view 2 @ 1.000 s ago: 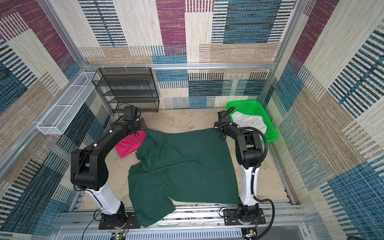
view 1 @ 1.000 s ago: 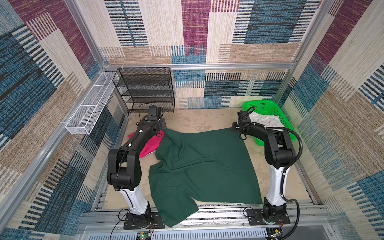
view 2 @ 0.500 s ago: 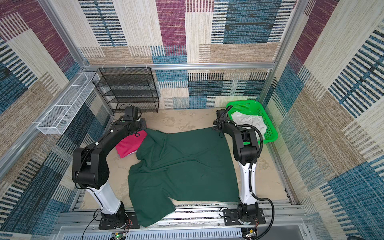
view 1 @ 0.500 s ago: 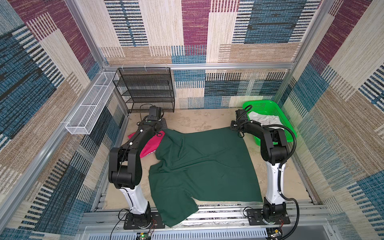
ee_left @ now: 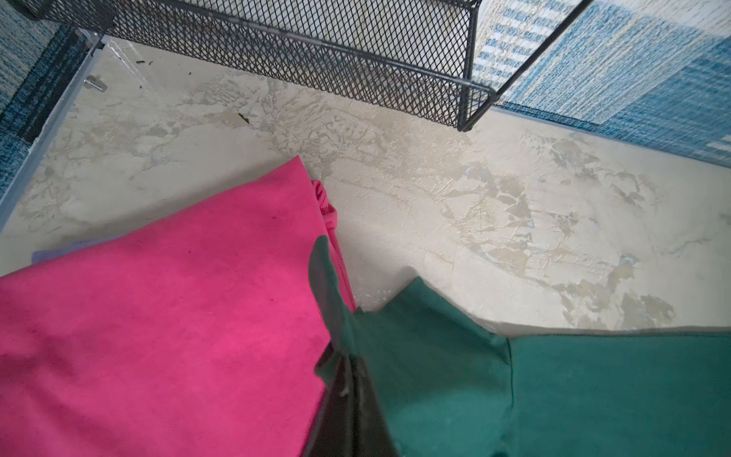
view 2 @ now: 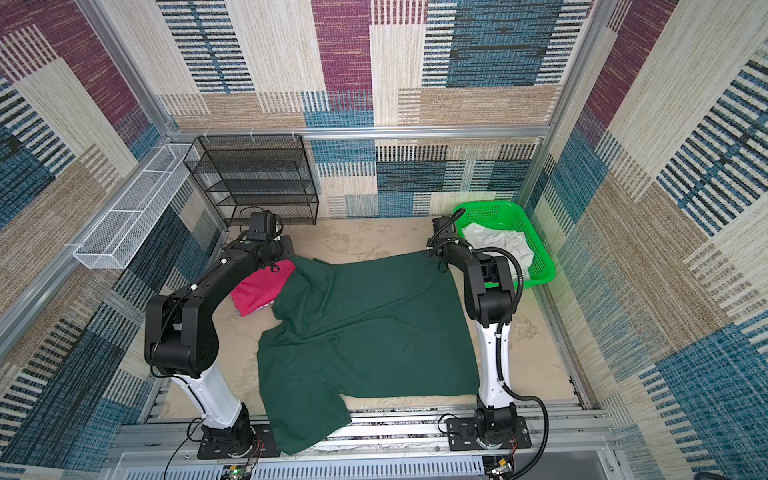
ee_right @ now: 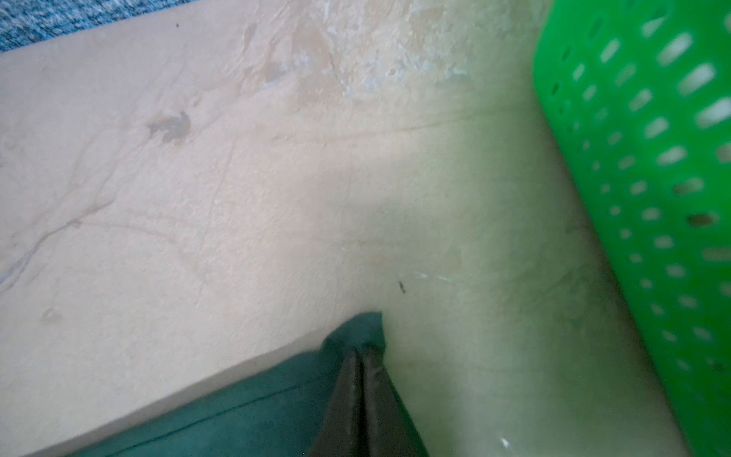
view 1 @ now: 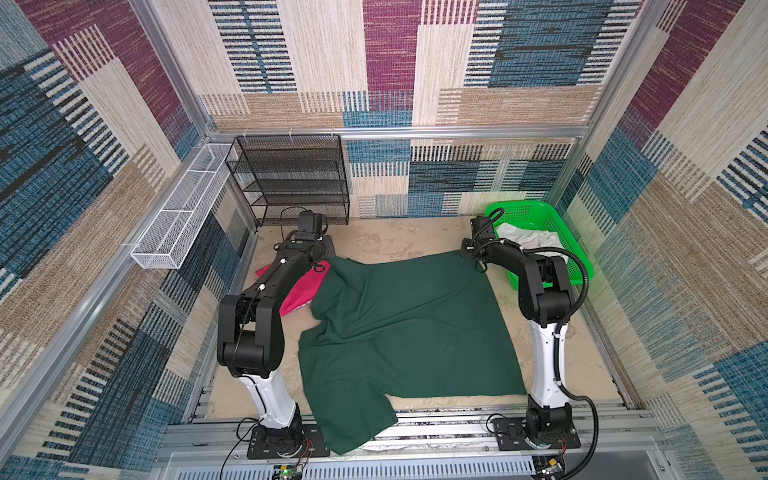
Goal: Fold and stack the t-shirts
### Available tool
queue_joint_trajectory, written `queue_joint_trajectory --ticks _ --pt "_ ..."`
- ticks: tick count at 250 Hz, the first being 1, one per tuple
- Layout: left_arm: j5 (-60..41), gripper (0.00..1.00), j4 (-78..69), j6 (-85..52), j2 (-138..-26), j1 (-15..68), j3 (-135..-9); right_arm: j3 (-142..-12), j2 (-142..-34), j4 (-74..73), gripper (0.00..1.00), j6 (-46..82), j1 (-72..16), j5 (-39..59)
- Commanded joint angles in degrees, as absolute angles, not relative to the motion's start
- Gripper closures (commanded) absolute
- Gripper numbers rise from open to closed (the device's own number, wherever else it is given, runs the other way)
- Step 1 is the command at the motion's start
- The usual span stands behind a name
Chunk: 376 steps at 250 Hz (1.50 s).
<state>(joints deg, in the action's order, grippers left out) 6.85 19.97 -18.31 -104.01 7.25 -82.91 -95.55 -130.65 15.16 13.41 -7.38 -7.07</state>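
Note:
The dark green t-shirt (view 1: 407, 324) (view 2: 374, 320) lies spread over the middle of the table, and one sleeve hangs over the front edge. My left gripper (view 1: 322, 266) (ee_left: 348, 356) is shut on its far left corner (ee_left: 415, 336). That corner lies over the folded pink t-shirt (view 1: 301, 291) (view 2: 259, 291) (ee_left: 158, 316). At the far right corner (ee_right: 356, 332) my right gripper (view 1: 471, 257) (ee_right: 362, 350) is shut on the green cloth, low over the table. Both arms reach out to the back of the table.
A green basket (view 1: 536, 212) (ee_right: 633, 158) holding white cloth (view 1: 528, 241) stands at the back right, close beside the right gripper. A black mesh rack (view 1: 291, 178) (ee_left: 356, 51) stands at the back left behind the left gripper. A white wire basket (view 1: 178, 224) hangs on the left wall.
The right gripper has closed on the green t-shirt's far right corner, and its arm has shifted a little. The left gripper keeps its hold in the same place.

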Motion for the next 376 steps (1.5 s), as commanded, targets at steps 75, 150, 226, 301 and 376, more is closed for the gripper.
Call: queue_joint_trajectory --ticks 75,150,226,301,376 --pt "4.38 1.00 20.50 -18.12 -103.49 7.26 -85.51 -87.58 -119.45 12.47 1.00 13.35 -7.08 -6.94" --pt "2.47 1.00 21.97 -17.50 -105.77 7.22 -90.96 -81.73 -113.47 8.30 1.00 13.90 -6.09 -7.34" --pt "1.49 1.00 23.20 -16.39 -106.33 7.21 -96.21 -76.97 -105.71 5.65 1.00 13.64 -4.98 -9.07" --pt "1.64 1.00 24.45 -16.25 -104.58 7.29 -95.92 -72.59 -101.80 3.34 1.00 13.99 -4.66 -8.35" --pt "4.65 1.00 21.68 -19.92 -95.99 7.21 -82.68 -62.48 -96.50 0.12 1.00 17.20 -4.68 -7.48"
